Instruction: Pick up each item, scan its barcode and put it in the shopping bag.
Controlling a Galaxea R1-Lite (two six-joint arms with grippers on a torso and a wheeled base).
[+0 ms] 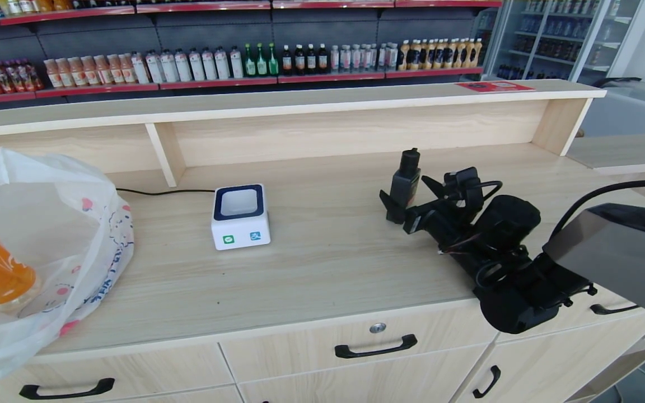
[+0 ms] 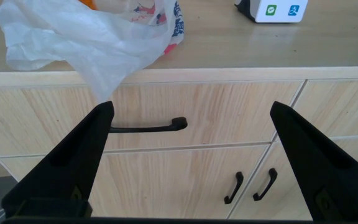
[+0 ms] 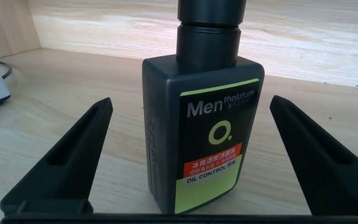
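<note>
Dark bottle (image 3: 201, 124) stands upright on the counter (image 1: 328, 263), well to the right of the scanner (image 1: 241, 217). Right gripper (image 1: 405, 197) is spread wide, a finger on either side of the bottle with gaps on both, nothing held. Left gripper (image 2: 191, 109) is spread too, empty, low facing the drawers (image 2: 229, 118). Bottle looks like rigid smooth plastic, light, tall and narrow, so tippy. Clamp the flat body mid-height, below the cap. Barcode not visible. Counter is flat wood laminate. Bag (image 1: 48, 224) sits left of the scanner, drink shelves (image 1: 216, 84) behind.
</note>
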